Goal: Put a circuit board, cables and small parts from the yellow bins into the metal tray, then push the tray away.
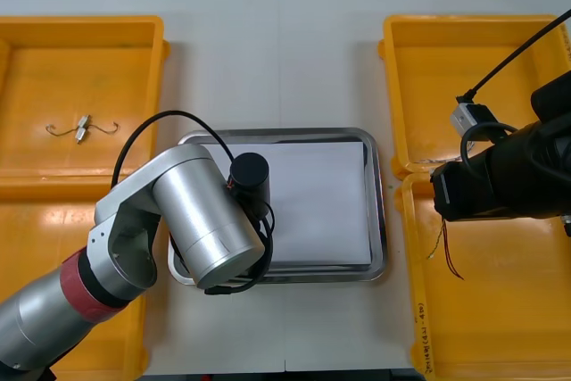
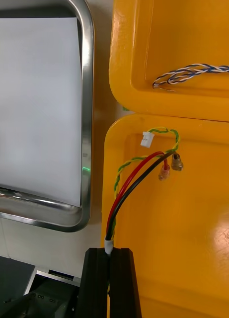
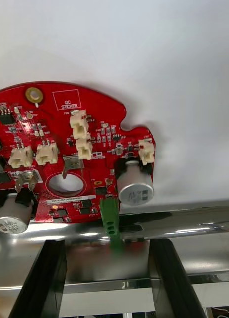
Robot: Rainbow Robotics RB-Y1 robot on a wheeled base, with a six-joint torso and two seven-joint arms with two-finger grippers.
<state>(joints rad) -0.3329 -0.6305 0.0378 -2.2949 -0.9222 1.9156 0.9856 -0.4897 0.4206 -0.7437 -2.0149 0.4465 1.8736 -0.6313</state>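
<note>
The left gripper hangs over the metal tray's near-left corner, its fingers spread apart and empty. Just beyond them the red circuit board lies on the tray's white inside, its edge seemingly against the rim. Over the near right yellow bin, the right gripper pinches a red, black and yellow cable.
</note>
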